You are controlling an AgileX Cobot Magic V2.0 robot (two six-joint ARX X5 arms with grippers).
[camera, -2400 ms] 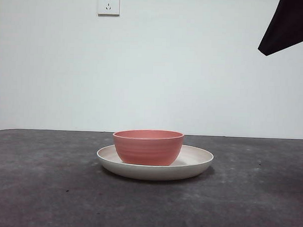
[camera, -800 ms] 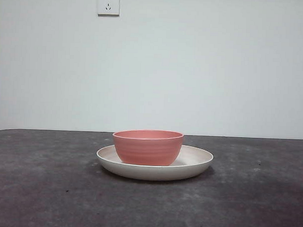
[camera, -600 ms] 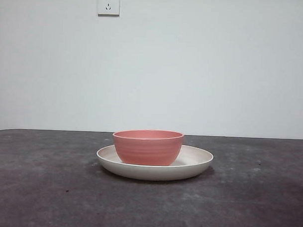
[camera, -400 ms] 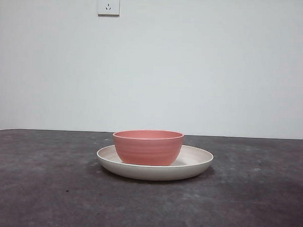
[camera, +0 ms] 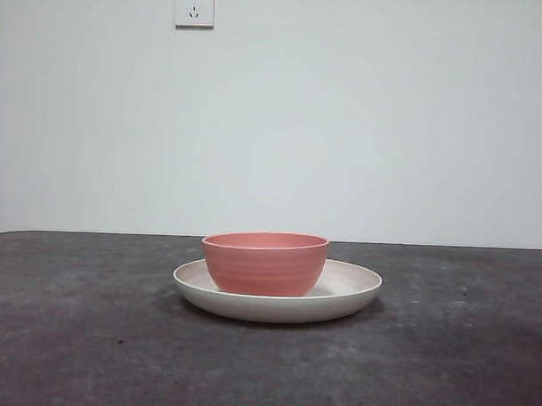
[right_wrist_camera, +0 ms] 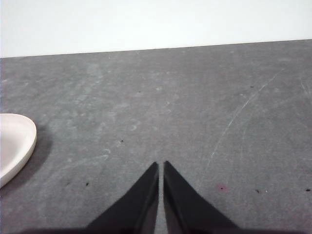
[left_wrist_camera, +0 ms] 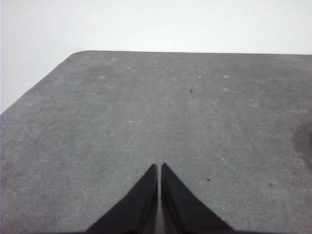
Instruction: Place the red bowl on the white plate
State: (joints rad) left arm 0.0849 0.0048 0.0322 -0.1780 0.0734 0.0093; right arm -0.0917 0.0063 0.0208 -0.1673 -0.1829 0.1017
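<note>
The red bowl (camera: 265, 262) sits upright inside the white plate (camera: 350, 286) at the middle of the dark table, slightly left of the plate's centre. Neither arm shows in the front view. My left gripper (left_wrist_camera: 159, 168) is shut over bare table, with neither dish in its view. My right gripper (right_wrist_camera: 161, 165) is shut too, with nothing between its jaws; an edge of the white plate (right_wrist_camera: 14, 141) shows off to one side, well apart from the jaws. The bowl is out of both wrist views.
A white wall with a socket (camera: 194, 6) stands behind the table. The table's far corner (left_wrist_camera: 80, 53) shows in the left wrist view.
A dark arm tip at the front view's top right corner 2.9 s ago has gone out of view. The bowl and plate have not moved.
</note>
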